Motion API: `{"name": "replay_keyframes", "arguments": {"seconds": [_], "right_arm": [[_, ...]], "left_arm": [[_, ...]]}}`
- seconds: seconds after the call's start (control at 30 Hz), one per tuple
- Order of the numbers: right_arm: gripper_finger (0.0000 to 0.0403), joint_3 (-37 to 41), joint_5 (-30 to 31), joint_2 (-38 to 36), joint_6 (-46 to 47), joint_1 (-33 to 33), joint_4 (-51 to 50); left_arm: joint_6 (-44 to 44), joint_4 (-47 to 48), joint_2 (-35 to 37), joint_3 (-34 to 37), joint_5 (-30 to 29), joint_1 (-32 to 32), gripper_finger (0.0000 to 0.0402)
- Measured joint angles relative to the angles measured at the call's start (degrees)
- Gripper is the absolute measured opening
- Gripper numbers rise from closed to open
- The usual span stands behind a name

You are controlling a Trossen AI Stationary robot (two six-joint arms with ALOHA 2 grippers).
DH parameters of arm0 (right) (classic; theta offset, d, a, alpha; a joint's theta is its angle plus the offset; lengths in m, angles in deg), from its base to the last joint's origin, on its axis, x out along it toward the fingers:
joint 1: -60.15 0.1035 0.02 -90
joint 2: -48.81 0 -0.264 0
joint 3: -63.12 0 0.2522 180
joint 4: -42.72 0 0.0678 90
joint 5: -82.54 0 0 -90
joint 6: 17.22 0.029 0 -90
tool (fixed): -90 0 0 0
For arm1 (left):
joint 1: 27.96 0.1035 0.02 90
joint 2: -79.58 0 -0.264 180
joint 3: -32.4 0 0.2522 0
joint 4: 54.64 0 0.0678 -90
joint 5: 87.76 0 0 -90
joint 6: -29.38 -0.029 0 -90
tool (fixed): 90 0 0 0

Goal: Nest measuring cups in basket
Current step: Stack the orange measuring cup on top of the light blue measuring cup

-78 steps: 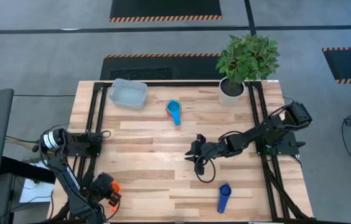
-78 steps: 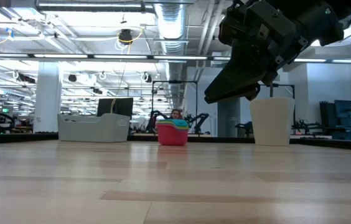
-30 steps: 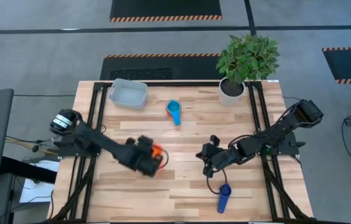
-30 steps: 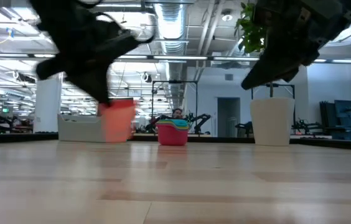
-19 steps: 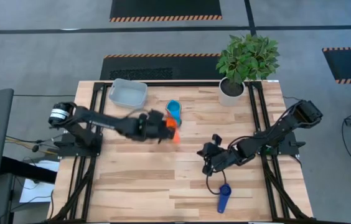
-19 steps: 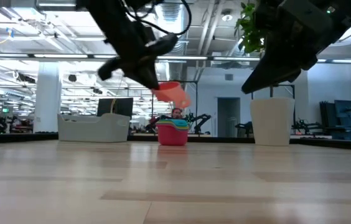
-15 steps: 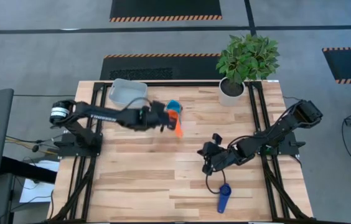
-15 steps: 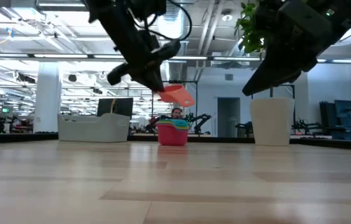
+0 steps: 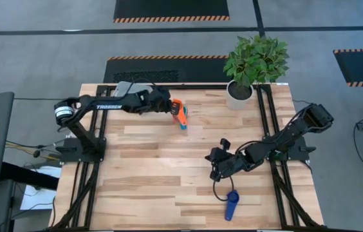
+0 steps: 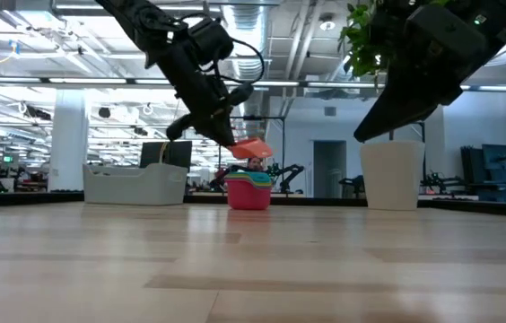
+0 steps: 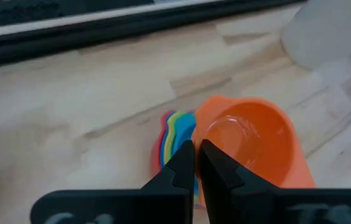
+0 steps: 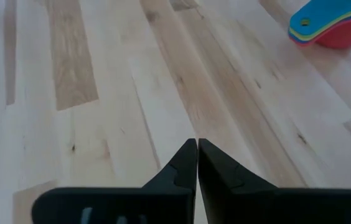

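Reaching across the far side of the table [image 9: 168, 174], the left hand [image 9: 170, 107] is gripping the orange cup [image 9: 179, 111] with its two fingers pinched together on the rim of the cup's bowl, and is holding it just above the nested stack [image 10: 248, 191]. From the wrist camera the orange cup is showing as a smooth, round, glossy bowl, empty inside, tilting a little over the layered bowl rims of the stack beneath — red, yellow, green and light blue edges are peeking out. At table height the stack is reading as a red outer bowl with coloured rims layered inside it.

Further left and behind, the basket [image 10: 135, 184] — a pale, translucent, shallow bin — is sitting at the table's far left corner, largely hidden under the left arm from above. The stack is standing on the bare table, well apart from it, so by my judgement nesting is well advanced but nothing is in the basket yet.

Moving right, the right hand [image 9: 216, 167] is hanging near the table's middle with its fingers together, holding nothing. Near the front edge, the dark blue cup [image 9: 232, 205] is lying alone, waiting to be collected.
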State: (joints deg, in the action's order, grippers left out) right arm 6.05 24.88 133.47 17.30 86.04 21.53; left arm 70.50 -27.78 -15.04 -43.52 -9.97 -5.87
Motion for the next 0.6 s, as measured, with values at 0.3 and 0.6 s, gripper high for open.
{"name": "replay_keyframes", "arguments": {"seconds": [0.3,0.6], "right_arm": [[0.0037,0.0,-1.0,0.0,-0.1,0.4,-0.3],[0.0037,0.0,-1.1,0.0,0.0,0.4,-0.7]], "left_arm": [[-1.5,-1.1,-1.8,0.1,1.3,-0.1,0.0005],[-2.5,-1.1,-2.1,0.0,1.3,-0.1,0.0007]]}}
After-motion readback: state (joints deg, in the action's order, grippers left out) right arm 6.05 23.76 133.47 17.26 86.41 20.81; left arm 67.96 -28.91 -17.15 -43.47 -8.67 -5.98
